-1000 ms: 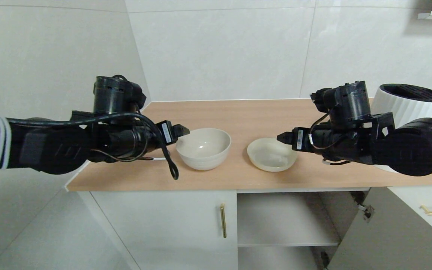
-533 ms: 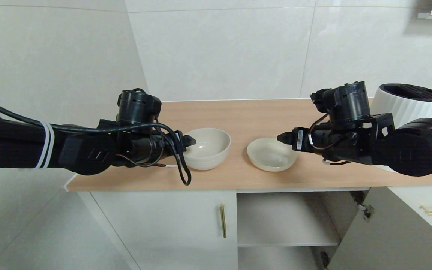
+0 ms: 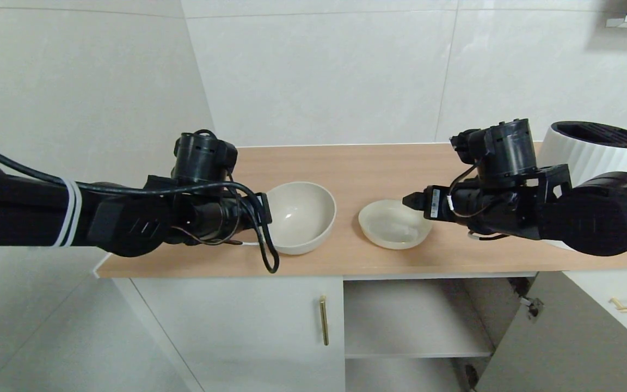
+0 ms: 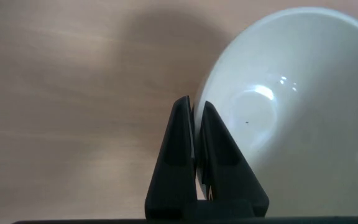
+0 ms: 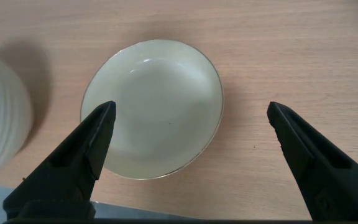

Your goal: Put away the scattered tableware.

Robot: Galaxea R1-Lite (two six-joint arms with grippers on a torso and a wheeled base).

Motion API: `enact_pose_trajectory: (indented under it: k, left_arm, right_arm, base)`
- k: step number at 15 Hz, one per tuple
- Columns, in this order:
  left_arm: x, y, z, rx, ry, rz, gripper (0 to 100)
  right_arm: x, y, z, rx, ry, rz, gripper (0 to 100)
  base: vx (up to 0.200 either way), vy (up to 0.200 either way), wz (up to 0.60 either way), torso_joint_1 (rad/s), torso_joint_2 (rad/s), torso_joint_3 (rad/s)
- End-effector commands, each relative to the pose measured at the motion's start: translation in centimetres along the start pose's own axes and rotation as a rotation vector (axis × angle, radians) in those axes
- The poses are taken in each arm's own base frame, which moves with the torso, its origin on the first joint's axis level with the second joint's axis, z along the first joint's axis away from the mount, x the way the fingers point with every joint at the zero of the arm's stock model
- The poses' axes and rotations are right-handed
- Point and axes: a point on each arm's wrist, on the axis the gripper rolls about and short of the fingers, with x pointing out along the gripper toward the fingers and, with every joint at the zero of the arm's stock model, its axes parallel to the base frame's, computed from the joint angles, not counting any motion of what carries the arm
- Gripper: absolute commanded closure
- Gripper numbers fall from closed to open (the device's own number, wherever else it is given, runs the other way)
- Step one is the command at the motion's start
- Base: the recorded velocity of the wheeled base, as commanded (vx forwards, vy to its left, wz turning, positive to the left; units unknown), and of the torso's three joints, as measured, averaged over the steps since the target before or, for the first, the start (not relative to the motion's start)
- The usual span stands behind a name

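My left pincer (image 4: pixel 194 109) is clamped on the rim of the bowl (image 4: pixel 291 93), one finger inside the wall and one outside, with only the thin wall between them. The bowl sticks out beyond my fingertips, tilted; I cannot tell whether its foot is clear of the counter (image 3: pixel 379 163).

This is an edge grip with all the weight out in front, so I judge the bowl will want to swing down around my fingers. I should hold the squeeze firm, raise slowly, and level my wrist before travelling.

Beside the bowl, on its right, sits the dish (image 3: pixel 395 224). My right pincer (image 5: pixel 191 107) hangs above it, spread wide, gripping nothing. I should lift before moving sideways so the two pieces never knock.

Below the counter, under the dish, a cabinet shelf (image 3: pixel 411 326) stands open, likely the place to go. I would carry low and gently.
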Motion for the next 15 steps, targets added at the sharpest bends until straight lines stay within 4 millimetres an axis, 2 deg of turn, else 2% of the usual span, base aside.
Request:
enact_pose_trajectory:
  k: [1,3,5,8,11,12,15]
  left_arm:
    - [-3.3,-0.4,1.6,-0.017,-0.089,-0.015,100]
    - [-6.8,-0.4,2.8,-0.030,-0.161,-0.043,100]
    - [-9.2,-0.4,3.6,-0.037,-0.211,-0.072,100]
    - [-10.0,-0.3,3.8,-0.040,-0.228,-0.080,100]
    - [-9.8,-0.3,3.7,-0.039,-0.221,-0.078,100]
    - [-9.9,-0.3,3.7,-0.040,-0.223,-0.078,100]
    - [-9.8,-0.3,3.6,-0.039,-0.219,-0.077,100]
  right_arm:
    - [0.4,0.0,-0.2,-0.002,0.009,-0.005,0]
    - [1.7,-0.2,-1.0,-0.010,0.030,-0.038,0]
    - [3.5,-0.3,-1.9,-0.020,0.049,-0.095,0]
    - [5.5,-1.2,-2.6,-0.023,0.070,-0.146,0]
    - [6.0,-1.4,-3.0,-0.026,0.082,-0.153,0]
    - [6.0,-1.3,-3.0,-0.025,0.079,-0.152,100]
    - [6.0,-1.3,-3.0,-0.021,0.078,-0.149,100]
  base:
    - [0.000,0.000,0.00,0.000,0.00,0.000]
    - [0.000,0.000,0.00,0.000,0.00,0.000]
    - [0.000,0.000,0.00,0.000,0.00,0.000]
    - [0.000,0.000,0.00,0.000,0.00,0.000]
    - [0.000,0.000,0.00,0.000,0.00,0.000]
    - [0.000,0.000,0.00,0.000,0.00,0.000]
    - [0.000,0.000,0.00,0.000,0.00,0.000]
